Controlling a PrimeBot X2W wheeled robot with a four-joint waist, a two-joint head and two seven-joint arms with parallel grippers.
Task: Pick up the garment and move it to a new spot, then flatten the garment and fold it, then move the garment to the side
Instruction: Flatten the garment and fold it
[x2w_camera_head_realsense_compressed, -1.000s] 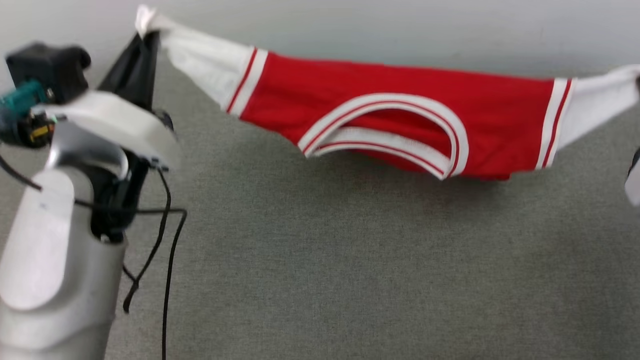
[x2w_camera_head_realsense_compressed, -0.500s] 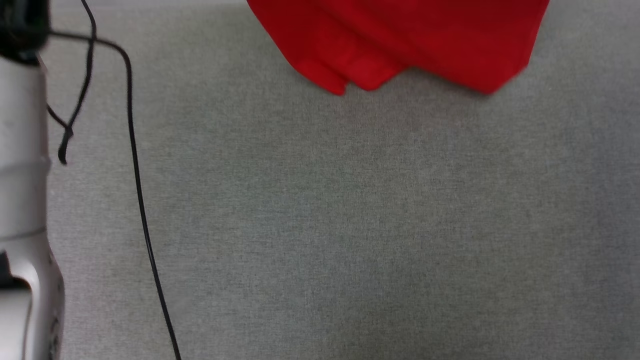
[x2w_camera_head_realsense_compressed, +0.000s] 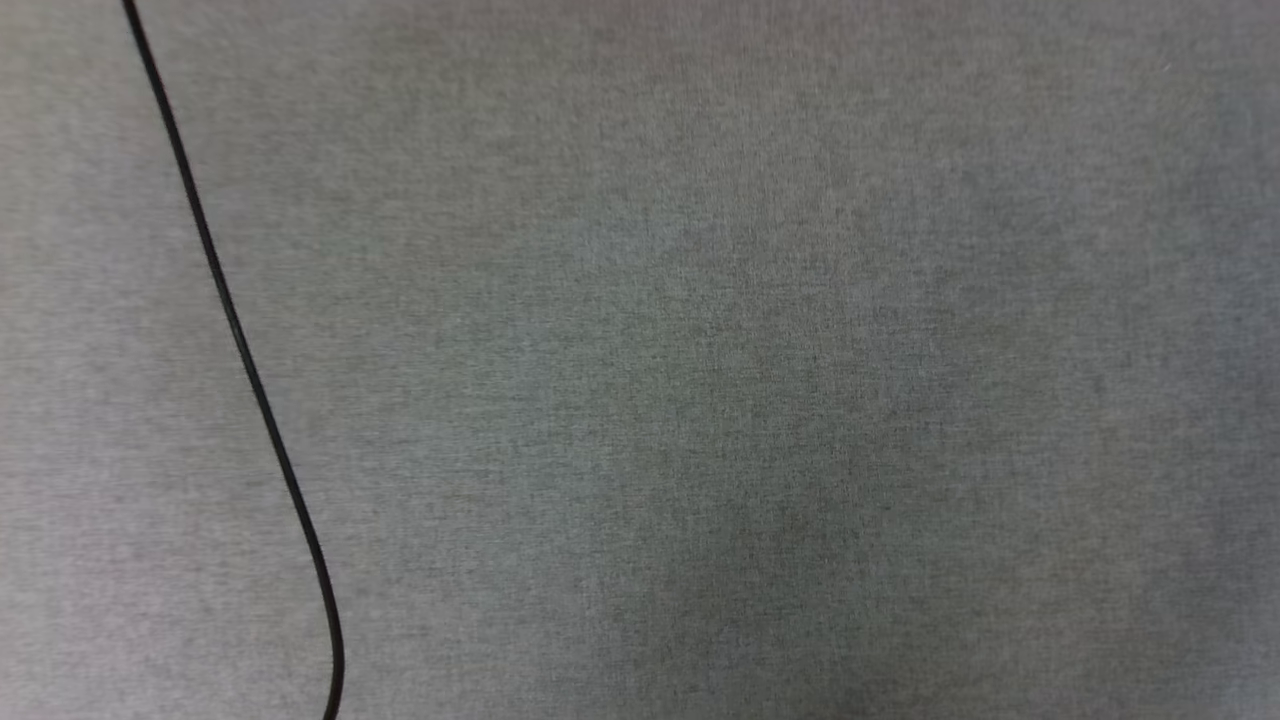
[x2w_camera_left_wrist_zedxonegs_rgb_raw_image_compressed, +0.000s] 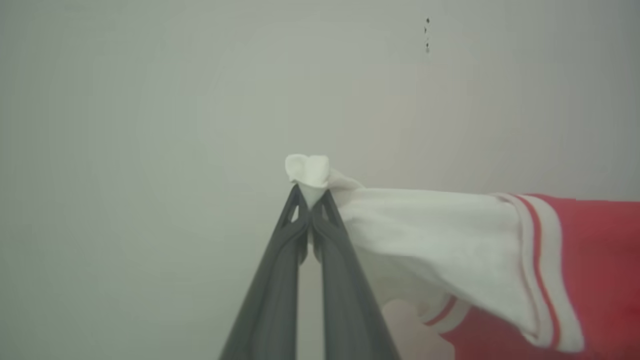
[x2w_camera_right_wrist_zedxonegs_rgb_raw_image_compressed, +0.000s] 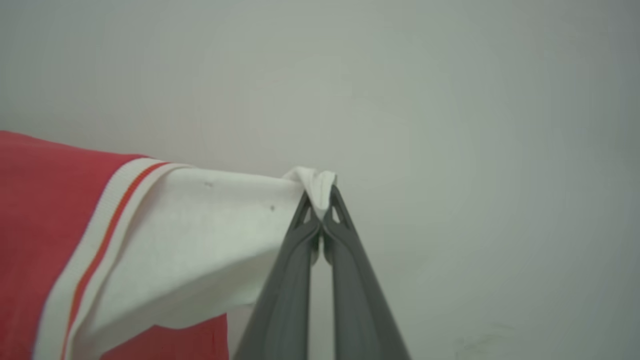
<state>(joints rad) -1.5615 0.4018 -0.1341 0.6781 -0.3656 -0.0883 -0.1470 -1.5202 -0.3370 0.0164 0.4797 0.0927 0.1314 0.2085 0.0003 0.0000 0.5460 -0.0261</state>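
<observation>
The garment (x2w_camera_left_wrist_zedxonegs_rgb_raw_image_compressed: 450, 240) is a red shirt with white sleeves and red-and-white striped seams, held up in the air between both arms. In the left wrist view my left gripper (x2w_camera_left_wrist_zedxonegs_rgb_raw_image_compressed: 310, 192) is shut on the tip of one white sleeve, and the cloth runs off to the right. In the right wrist view my right gripper (x2w_camera_right_wrist_zedxonegs_rgb_raw_image_compressed: 320, 195) is shut on the tip of the other white sleeve of the garment (x2w_camera_right_wrist_zedxonegs_rgb_raw_image_compressed: 200, 230), with the red body stretching away to the left. Both sleeves look taut.
The head view looks down on a grey fabric surface (x2w_camera_head_realsense_compressed: 700, 380). A thin black cable (x2w_camera_head_realsense_compressed: 240, 350) crosses its left side from top to bottom. Behind the garment in both wrist views is a plain pale wall (x2w_camera_left_wrist_zedxonegs_rgb_raw_image_compressed: 150, 100).
The head view has swung downward: the garment and my left arm slid up and out of its top edge, leaving the grey surface and the cable.
</observation>
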